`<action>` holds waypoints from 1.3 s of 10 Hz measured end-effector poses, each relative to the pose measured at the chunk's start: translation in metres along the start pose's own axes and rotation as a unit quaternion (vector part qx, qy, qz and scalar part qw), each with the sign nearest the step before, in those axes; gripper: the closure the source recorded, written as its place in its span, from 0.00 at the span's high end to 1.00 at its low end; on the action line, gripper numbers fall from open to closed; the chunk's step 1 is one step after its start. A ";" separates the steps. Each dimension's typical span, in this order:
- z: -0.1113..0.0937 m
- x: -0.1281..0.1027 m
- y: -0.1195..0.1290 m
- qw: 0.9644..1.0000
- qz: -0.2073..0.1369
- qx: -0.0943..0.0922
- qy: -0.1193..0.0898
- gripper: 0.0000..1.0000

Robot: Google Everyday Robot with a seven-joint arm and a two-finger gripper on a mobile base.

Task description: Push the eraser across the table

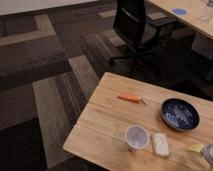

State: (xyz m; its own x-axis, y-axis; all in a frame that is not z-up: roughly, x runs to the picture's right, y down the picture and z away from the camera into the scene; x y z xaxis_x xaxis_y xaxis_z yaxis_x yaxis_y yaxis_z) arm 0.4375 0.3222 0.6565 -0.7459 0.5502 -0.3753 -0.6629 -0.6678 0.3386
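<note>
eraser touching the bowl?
No. The eraser lies beside the cup, with bare table between it and the bowl; the gripper is only partly in view.

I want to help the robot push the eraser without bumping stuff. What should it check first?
1. Eraser found, lying flat on the table: ok.
2. Paper cup stands right beside the eraser's left side, so a leftward push would probably hit it: not ok.
3. Blue bowl sits behind the eraser, a little apart: ok, but watch it.
4. Orange pen lies far from the eraser: ok.
5. Pincer position: above the table, right of the eraser, only partly in view.
6. Eraser is near the table's front edge; better push away from it: ok.
</note>
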 end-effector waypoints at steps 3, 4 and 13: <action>0.007 -0.001 -0.046 1.000 0.017 0.017 0.000 0.65; 0.005 0.005 -0.064 0.999 0.027 0.024 0.004 0.65; -0.061 0.026 -0.108 0.993 0.097 0.060 -0.021 0.65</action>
State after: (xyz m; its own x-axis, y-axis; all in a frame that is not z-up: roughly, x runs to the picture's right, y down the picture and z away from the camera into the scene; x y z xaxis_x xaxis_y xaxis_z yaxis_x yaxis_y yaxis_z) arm 0.4940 0.3779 0.5578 -0.8607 0.4390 -0.2578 -0.5075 -0.7003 0.5021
